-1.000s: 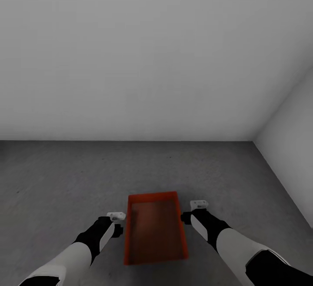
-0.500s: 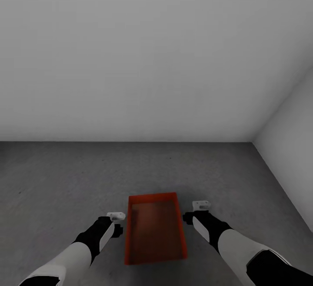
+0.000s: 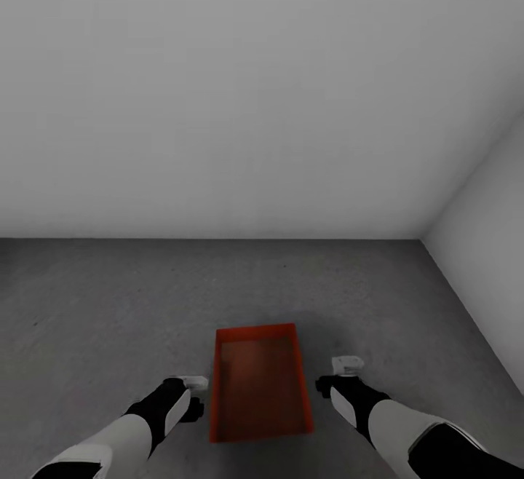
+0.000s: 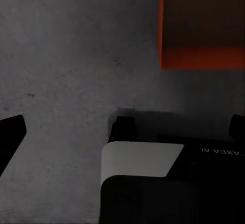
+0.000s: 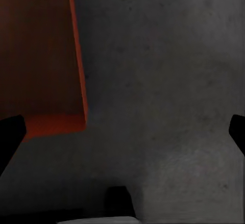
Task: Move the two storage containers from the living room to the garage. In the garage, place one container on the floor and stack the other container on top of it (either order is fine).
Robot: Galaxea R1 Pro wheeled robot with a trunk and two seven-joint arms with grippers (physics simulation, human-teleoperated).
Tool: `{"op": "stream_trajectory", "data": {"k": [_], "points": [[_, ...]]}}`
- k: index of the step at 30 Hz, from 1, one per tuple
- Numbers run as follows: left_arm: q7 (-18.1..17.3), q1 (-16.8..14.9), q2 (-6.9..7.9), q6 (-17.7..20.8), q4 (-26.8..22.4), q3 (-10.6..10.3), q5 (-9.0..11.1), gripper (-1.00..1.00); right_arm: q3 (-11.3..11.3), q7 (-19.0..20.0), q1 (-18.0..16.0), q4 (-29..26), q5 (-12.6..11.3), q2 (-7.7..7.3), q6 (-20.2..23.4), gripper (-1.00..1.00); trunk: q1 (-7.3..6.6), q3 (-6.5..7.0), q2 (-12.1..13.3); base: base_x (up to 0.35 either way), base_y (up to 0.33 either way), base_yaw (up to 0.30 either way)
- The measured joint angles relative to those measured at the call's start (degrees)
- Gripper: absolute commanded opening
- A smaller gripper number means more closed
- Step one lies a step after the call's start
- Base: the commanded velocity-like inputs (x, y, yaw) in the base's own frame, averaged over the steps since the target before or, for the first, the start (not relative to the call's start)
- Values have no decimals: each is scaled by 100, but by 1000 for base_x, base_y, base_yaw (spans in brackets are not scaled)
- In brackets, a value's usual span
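- My left claw [image 3: 195, 384] hangs just left of the bin, apart from it, over the floor [image 3: 87, 304]; its fingers are spread wide and hold nothing.
- The bin [image 3: 260, 384] sits open side up on the grey concrete, between my claws.
- My right claw [image 3: 345, 367] hangs just right of the bin, clear of its wall, fingers spread wide, empty.
- White walls [image 3: 255, 100] meet in a corner far right.

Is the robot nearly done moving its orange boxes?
About halfway, it seems. One orange-red open-topped rectangular bin sits on the dark grey concrete floor away from the white wall. The left gripper and right gripper flank it, open, holding nothing. A second bin is yet to be stacked on top.
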Motion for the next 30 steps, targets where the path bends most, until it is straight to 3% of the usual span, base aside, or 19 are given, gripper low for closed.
{"op": "stream_trajectory", "data": {"k": [3, 8, 12, 17, 22, 30], "points": [[-5, 0, 4, -108, 271, 5, 0, 100, -1, -12, 218, 20, -1, 3, -20, 100, -66, 54, 120, 0, 0, 0], [-3, 0, 17, -626, 867, 8, 13, 100, 0, -25, 520, 65, -1, 3, -27, 100, -176, 144, 321, 0, 0, 0], [-8, -1, 81, -696, 1016, 7, 40, 100, 1, -35, 571, 317, 10, 8, -21, 100, -264, 216, 482, 0, 0, 0], [-19, 13, 132, -702, 1157, 4, 223, 100, 1, -50, 651, 437, 16, 7, -16, 100, -374, 308, 682, 0, 0, 0], [-20, 34, 147, -711, 1179, 1, 289, 100, 0, -61, 923, 454, 2, 6, -39, 100, -374, 339, 684, 0, 0, 0], [-15, 59, 148, -719, 1183, 1, 305, 100, 0, -62, 996, 464, -3, 9, -201, 100, -374, 409, 684, 0, 0, 0]]}}
